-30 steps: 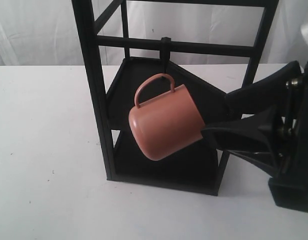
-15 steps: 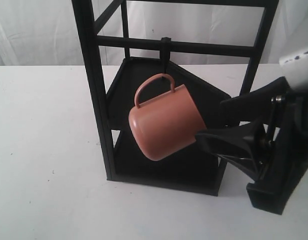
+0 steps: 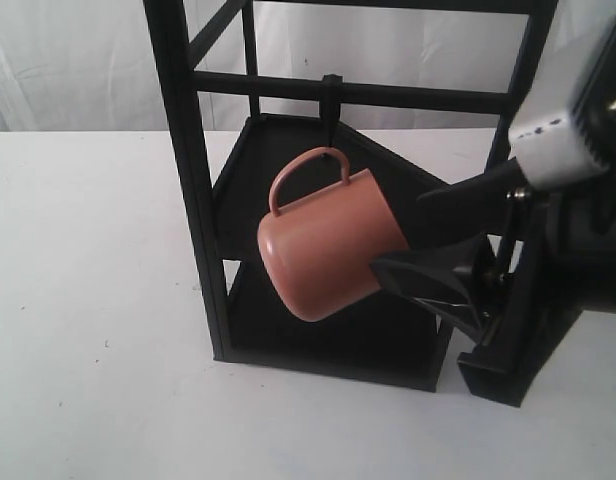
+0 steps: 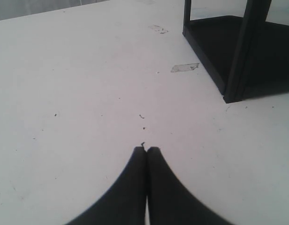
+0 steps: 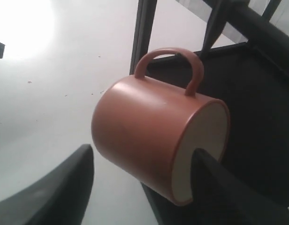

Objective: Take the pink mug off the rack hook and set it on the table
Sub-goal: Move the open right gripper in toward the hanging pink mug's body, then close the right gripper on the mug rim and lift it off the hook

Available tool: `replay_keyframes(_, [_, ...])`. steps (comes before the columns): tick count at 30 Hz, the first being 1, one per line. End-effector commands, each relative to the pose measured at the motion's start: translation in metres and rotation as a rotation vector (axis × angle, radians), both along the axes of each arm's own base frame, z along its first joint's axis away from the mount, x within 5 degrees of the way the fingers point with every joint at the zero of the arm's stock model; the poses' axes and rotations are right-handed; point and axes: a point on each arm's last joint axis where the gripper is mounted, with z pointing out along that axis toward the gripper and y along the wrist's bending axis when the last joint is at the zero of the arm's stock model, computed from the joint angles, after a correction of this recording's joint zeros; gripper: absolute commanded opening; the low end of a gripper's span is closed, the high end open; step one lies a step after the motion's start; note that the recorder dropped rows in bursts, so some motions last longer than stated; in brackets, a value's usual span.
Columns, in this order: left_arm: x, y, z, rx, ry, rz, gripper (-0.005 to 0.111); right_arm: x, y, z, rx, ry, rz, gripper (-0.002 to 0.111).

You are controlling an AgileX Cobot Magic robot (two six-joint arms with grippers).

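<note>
The pink mug (image 3: 323, 245) hangs tilted by its loop handle from the rack hook (image 3: 331, 122), under the black crossbar of the rack (image 3: 188, 190), above the white table (image 3: 88, 300). My right gripper (image 3: 398, 238) is open at the mug's mouth end. In the right wrist view, one of its fingers (image 5: 64, 187) is beside the mug's (image 5: 144, 126) outer wall and the other in front of its cream inside. I cannot tell whether they touch it. My left gripper (image 4: 147, 149) is shut and holds nothing, low over the table (image 4: 79, 84); it does not show in the exterior view.
The rack's thick front post (image 3: 203, 260) and its dark lower shelf (image 3: 338, 335) stand close around the mug. The rack's foot and lower shelf (image 4: 229, 61) lie ahead of the left gripper. Bits of tape (image 4: 184, 68) stick to the table.
The right gripper has moved left toward the mug, its fingers now reaching the mug's mouth end. The mug hangs as before.
</note>
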Motion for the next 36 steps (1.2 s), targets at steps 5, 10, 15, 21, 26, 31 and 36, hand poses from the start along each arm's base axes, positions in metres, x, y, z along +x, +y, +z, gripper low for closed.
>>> replay_keyframes(5, [0.0, 0.0, -0.001, -0.003, 0.003, 0.0, 0.0, 0.011, 0.007, -0.007, -0.003, -0.012, 0.004, 0.057])
replay_keyframes(10, [0.0, 0.0, -0.001, -0.003, 0.003, 0.0, 0.0, 0.021, 0.007, -0.01, 0.004, -0.007, -0.031, 0.057])
replay_keyframes(15, [0.0, 0.0, -0.001, -0.003, 0.003, 0.0, 0.0, 0.03, 0.007, -0.015, -0.001, 0.008, -0.042, 0.057])
replay_keyframes(21, [0.0, 0.0, -0.001, -0.003, 0.003, 0.0, 0.0, 0.032, 0.017, -0.023, 0.001, 0.043, 0.056, 0.057])
replay_keyframes(26, [0.0, 0.0, -0.001, -0.003, 0.003, 0.0, 0.0, 0.033, 0.023, -0.028, 0.01, 0.061, 0.103, 0.057])
replay_keyframes(31, [0.0, 0.0, -0.001, -0.003, 0.003, 0.0, 0.0, 0.033, 0.027, -0.031, 0.013, 0.072, 0.151, 0.057])
replay_keyframes(36, [0.0, 0.0, -0.001, -0.003, 0.003, 0.0, 0.0, 0.03, 0.029, -0.032, 0.014, 0.094, 0.189, 0.057])
